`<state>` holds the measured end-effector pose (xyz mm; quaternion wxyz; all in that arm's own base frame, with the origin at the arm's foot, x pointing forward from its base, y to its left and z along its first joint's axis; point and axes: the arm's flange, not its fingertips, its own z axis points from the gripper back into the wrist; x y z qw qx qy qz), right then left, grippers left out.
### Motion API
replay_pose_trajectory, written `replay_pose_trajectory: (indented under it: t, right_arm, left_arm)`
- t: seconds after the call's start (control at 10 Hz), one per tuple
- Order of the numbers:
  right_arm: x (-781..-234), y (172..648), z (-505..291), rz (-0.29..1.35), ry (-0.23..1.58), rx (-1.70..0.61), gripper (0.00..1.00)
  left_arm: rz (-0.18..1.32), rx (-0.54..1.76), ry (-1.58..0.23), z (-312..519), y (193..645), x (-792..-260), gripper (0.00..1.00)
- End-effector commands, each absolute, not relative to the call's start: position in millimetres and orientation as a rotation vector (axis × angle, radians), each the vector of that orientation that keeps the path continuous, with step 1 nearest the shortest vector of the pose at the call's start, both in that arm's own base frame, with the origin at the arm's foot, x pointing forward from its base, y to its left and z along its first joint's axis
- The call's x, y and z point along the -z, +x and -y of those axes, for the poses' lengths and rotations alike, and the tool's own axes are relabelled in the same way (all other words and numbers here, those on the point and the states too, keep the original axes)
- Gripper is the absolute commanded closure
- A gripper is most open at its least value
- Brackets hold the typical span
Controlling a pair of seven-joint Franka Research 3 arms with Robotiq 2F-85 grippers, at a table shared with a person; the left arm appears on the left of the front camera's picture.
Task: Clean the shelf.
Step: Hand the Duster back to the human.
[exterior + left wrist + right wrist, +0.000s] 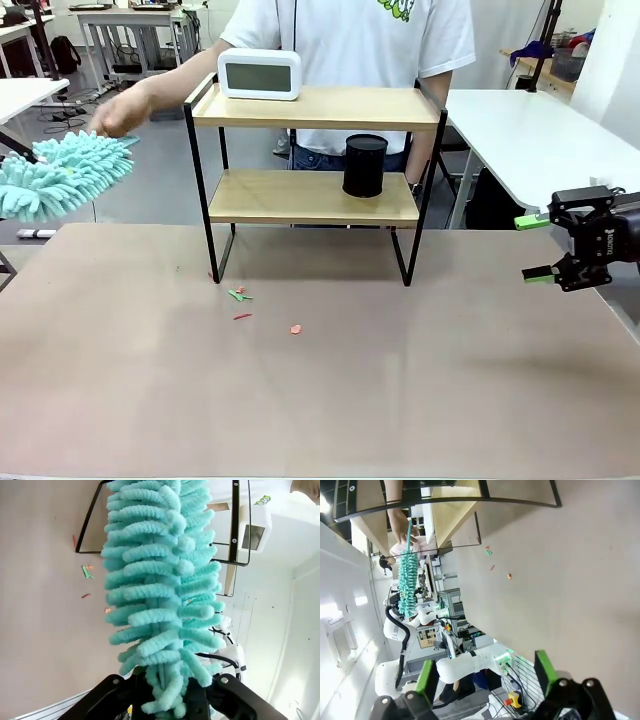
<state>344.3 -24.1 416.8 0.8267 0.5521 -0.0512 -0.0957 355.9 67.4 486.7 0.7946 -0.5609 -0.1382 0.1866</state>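
Nearly Over: Duster Up, Shelf Dusted

Left claw [165, 700] clamps the teal duster [62, 172], held off the shelf's [310, 198] left side. Right claw [540, 248] hangs wide and empty. Clock [259, 74], black cup [364, 165] and table [320, 380] scraps [240, 295] remain; wiping seems done.

The shelf [315, 160] stands at the upper middle of the frame, on the far part of the counter [320, 380]. A clock [260, 74] sits on its top board toward the left; a cup [365, 165] stands on the lower board toward the right. Small scraps [241, 296] lie on the counter just before the shelf's left legs. A duster [62, 173] hangs at the left edge, with the person's hand [122, 112] just above it. The right gripper [538, 248] is at the right edge.
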Motion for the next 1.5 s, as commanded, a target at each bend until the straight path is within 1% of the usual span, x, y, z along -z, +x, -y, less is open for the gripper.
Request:
replay_pose_trajectory:
  t: [0.0, 0.4, 0.5, 0.6, 0.7, 1.0, 1.1, 1.2, 1.4]
  right_arm:
    - [-418.0, 345.8, 26.2, 0.112, 1.169, 0.188, 0.00]
    - [-418.0, 345.8, 26.2, 0.112, 1.169, 0.188, 0.00]
    - [-418.0, 345.8, 26.2, 0.112, 1.169, 0.188, 0.00]
    - [-418.0, 345.8, 26.2, 0.112, 1.169, 0.188, 0.00]
    - [-418.0, 345.8, 26.2, 0.112, 1.169, 0.188, 0.00]
    - [-418.0, 345.8, 26.2, 0.112, 1.169, 0.188, 0.00]
    - [-418.0, 345.8, 26.2, 0.112, 1.169, 0.188, 0.00]
    - [-418.0, 345.8, 26.2, 0.112, 1.169, 0.188, 0.00]
    - [-418.0, 345.8, 26.2, 0.112, 1.169, 0.188, 0.00]
  left_arm:
    - [0.310, -0.396, -1.217, -62.4, 353.6, -484.4, 1.00]
    - [0.310, -0.396, -1.217, -62.4, 353.6, -484.4, 1.00]
    - [0.290, -0.398, -1.204, -63.5, 356.4, -484.1, 0.43]
    - [0.302, -0.399, -1.180, -60.8, 355.6, -485.3, 0.24]
    - [0.301, -0.379, -1.177, -57.4, 353.8, -487.4, 0.00]
    - [0.294, -0.306, -1.220, -45.1, 345.0, -491.3, 0.00]
    - [0.267, -0.231, -1.241, -36.0, 344.3, -485.2, 0.00]
    - [0.197, -0.125, -1.299, -24.6, 346.0, -472.8, 0.00]
    - [0.079, -0.054, -1.372, -2.3, 364.5, -431.2, 0.00]
